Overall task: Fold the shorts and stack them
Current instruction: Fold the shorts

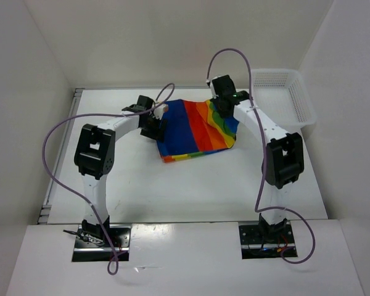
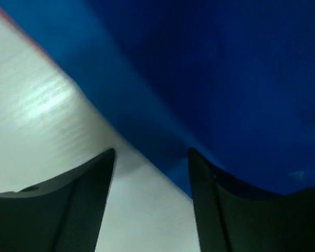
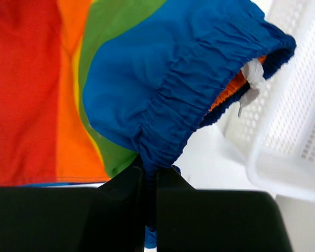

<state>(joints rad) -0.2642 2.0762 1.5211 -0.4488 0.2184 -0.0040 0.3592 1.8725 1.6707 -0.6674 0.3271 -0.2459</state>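
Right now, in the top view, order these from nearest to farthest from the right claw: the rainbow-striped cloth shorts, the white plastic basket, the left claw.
1. rainbow-striped cloth shorts: pinched in the right claw.
2. white plastic basket: just right of it.
3. left claw: across the shorts, on the left.

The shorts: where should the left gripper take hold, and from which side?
Probably the dark blue edge of the shorts, approached low from the left along the table. That edge lies on it, right ahead of the open left gripper, while the right gripper pinches the gathered waistband.
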